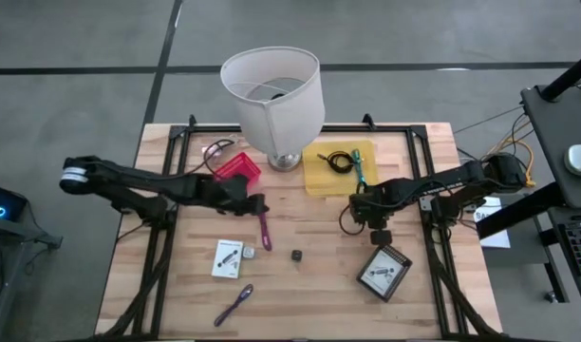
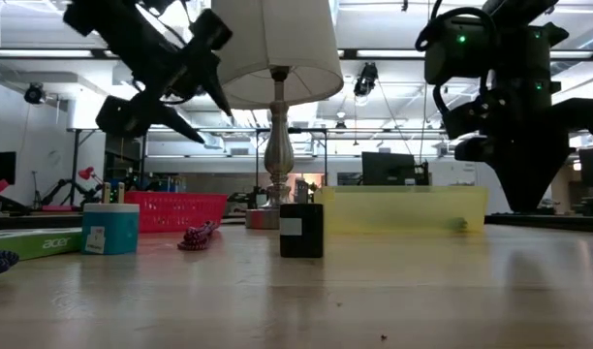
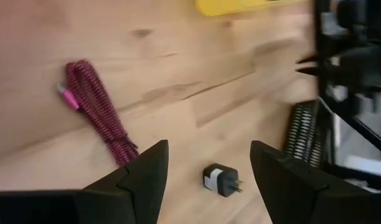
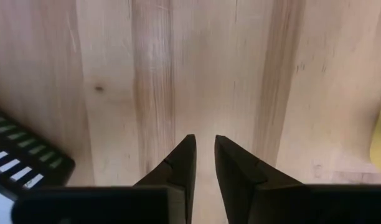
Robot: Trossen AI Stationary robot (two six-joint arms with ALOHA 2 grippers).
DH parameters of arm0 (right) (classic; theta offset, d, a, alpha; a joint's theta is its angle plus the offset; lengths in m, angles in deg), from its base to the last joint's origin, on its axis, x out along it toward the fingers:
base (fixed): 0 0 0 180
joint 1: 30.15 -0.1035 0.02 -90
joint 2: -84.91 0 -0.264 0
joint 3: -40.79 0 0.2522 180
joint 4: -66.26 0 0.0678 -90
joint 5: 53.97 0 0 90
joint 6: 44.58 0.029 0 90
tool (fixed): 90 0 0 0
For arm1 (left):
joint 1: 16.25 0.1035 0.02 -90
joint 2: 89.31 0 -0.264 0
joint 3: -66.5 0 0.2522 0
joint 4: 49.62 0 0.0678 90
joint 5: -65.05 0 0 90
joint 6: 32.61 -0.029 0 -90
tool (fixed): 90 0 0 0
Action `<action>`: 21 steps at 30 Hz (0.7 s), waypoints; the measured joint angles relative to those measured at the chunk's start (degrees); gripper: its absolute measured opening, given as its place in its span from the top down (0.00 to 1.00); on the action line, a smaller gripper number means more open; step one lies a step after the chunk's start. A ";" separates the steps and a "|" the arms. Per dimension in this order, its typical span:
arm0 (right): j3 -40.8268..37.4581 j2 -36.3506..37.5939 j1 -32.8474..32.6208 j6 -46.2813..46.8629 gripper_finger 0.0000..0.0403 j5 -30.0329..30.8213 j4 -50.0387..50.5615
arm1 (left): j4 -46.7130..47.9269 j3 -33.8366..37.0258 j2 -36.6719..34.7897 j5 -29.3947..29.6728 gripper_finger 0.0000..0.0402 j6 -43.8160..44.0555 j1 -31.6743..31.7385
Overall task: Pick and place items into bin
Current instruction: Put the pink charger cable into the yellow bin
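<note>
From above, the left end effector [image 1: 260, 204] hangs over the magenta braided cable [image 1: 264, 230], well placed to take it; the yellow bin [image 1: 340, 167] already holds a coiled black cable [image 1: 336, 161].

The left wrist view shows its fingers spread, empty.

The right end effector [image 4: 203, 165] is nearly closed, empty, over bare tabletop [image 4: 178, 62].
</note>
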 joint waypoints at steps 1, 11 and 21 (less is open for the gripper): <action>0.07 0.00 0.00 -0.02 0.88 0.00 -0.03 | 1.73 -1.33 1.08 0.02 0.48 1.11 0.00; 0.77 0.00 0.00 -0.58 0.88 0.02 -3.01 | 7.64 -6.87 12.74 -0.26 0.48 13.64 -0.07; 0.77 0.00 0.00 -2.08 0.88 0.00 -6.82 | 7.54 -6.62 19.48 -1.69 0.48 17.60 -0.07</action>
